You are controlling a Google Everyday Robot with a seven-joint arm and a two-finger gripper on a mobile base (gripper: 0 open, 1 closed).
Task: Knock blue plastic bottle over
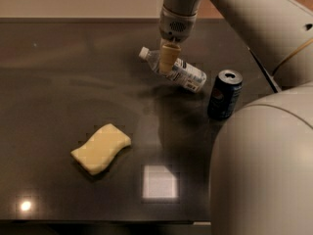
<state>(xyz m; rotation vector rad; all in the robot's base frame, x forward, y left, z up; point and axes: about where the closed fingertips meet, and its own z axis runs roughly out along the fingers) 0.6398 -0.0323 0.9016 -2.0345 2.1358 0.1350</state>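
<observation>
The blue plastic bottle [182,74], clear with a white cap and a white-bluish label, lies on its side on the dark table [73,82]. Its cap points to the upper left. My gripper [168,61] hangs down from the arm at the top of the camera view. Its tan fingers are open and empty, right over the bottle's neck end, at or just above it.
A dark blue soda can [224,94] stands upright just right of the bottle. A yellow sponge [101,148] lies at the front left. The robot's pale body [264,170] fills the lower right, and the table's right edge runs behind the can.
</observation>
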